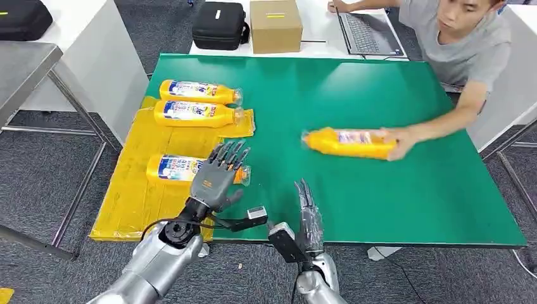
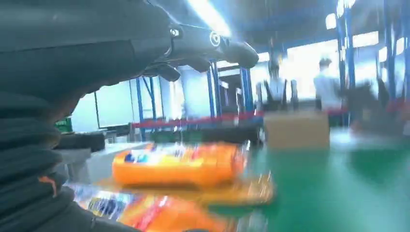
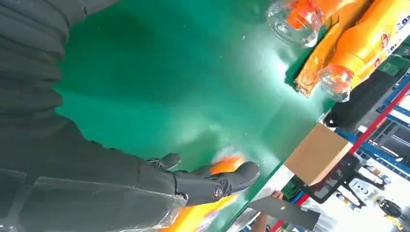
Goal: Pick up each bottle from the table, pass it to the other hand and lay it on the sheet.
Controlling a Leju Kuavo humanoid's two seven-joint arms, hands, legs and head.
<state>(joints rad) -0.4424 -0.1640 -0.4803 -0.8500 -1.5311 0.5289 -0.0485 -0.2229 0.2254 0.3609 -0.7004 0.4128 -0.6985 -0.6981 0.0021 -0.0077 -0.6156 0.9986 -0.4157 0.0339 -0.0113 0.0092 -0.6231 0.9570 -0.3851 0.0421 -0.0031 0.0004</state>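
Both hands point(image 1: 218, 174) point(image 1: 308, 209) hovering open, empty; bottle point(image 1: 351, 142) at two o'clock looking rigid, slick-labelled, best gripped mid-body.

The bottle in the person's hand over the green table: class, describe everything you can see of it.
The bottle is orange plastic by its look, with a blue and white label around its middle. It is being moved on its side over the bare green table, to the right of the yellow sheet and apart from it. A person's hand grips its right end, hiding that end. Neither robot hand touches it.
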